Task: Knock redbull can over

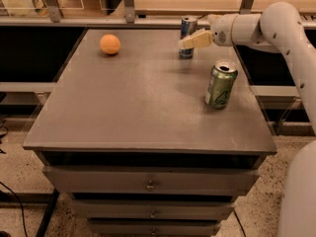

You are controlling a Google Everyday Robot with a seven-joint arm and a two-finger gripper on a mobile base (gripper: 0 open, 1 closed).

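Observation:
The redbull can (188,25), slim, blue and silver, stands upright near the far edge of the grey table (128,107), right of the middle. My gripper (185,43) reaches in from the right on the white arm (256,28). Its beige tip lies across the can's lower half, at or just in front of it. I cannot tell if it touches the can.
A wider green can (220,84) stands upright nearer to me, below the arm at the table's right side. An orange ball (109,44) lies at the far left. The table has drawers (148,184) in its front. A counter runs behind the far edge.

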